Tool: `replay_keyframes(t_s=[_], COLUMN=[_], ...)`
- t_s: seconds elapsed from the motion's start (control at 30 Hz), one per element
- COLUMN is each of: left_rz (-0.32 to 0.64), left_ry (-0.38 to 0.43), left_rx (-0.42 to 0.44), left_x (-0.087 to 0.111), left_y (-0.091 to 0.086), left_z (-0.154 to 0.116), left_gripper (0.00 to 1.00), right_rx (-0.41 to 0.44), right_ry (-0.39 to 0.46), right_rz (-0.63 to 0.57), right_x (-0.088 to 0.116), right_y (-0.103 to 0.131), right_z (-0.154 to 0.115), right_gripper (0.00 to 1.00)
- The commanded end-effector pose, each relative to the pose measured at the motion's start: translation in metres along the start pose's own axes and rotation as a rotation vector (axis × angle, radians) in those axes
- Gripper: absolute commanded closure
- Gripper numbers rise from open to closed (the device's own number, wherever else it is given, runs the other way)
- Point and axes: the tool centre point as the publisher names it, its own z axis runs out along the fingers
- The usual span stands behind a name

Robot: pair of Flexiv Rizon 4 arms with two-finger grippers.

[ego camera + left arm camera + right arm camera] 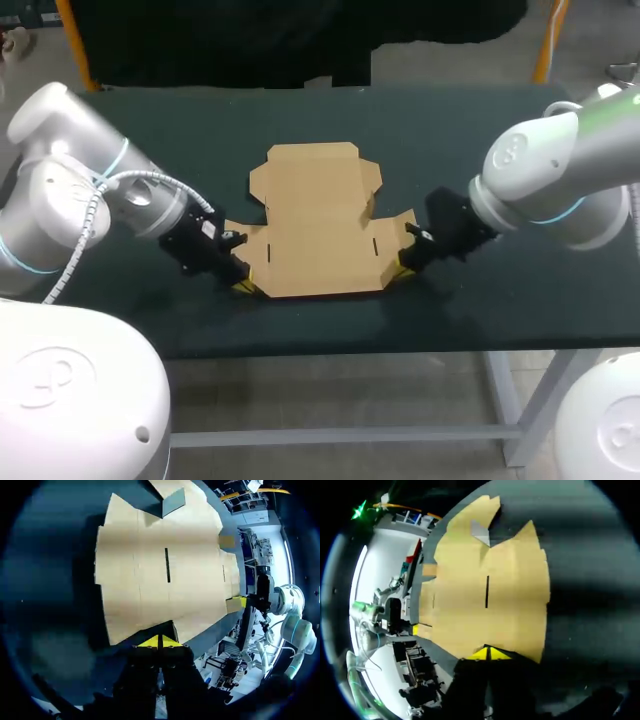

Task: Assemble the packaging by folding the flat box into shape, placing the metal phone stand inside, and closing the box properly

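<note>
A flat, unfolded brown cardboard box point(320, 225) lies in the middle of the dark green table point(480, 320). My left gripper point(241, 287) is shut, its yellow tips low against the sheet's front left corner. My right gripper point(405, 270) is shut too, at the front right corner. In the left wrist view the shut gripper point(159, 641) meets the edge of the box point(160, 570), with nothing between the tips. The right wrist view is much the same: its gripper point(488, 653) against the box point(490, 595). No metal phone stand shows in any view.
The table's front edge point(330, 352) runs close in front of both grippers. Bare table cloth lies to either side of the cardboard and behind it. A dark drape point(300, 40) hangs at the table's back.
</note>
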Motion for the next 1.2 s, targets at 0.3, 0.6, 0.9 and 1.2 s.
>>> replay_keyframes(t_s=[0.3, 0.6, 0.9, 1.2], left_rz=[0.003, -0.007, 0.001, 0.001], left_ry=[-0.031, -0.053, -0.075, -0.085], left_rx=[-0.008, -0.024, -0.031, -0.027], left_x=[0.008, 0.016, 0.023, 0.027], left_y=[-0.006, -0.005, -0.002, -0.004], left_z=[-0.001, 0.000, 0.006, 0.010], left_gripper=[1.00, 1.00, 1.00, 1.00], right_rx=[-0.001, -0.007, -0.019, -0.020], right_ry=[-0.059, -0.084, -0.128, -0.150], right_rz=[0.000, 0.005, 0.003, 0.006], right_x=[0.010, 0.012, 0.016, 0.017], right_y=[0.001, 0.001, -0.002, -0.004], right_z=[0.006, 0.006, 0.008, 0.010], right_gripper=[1.00, 1.00, 1.00, 1.00])
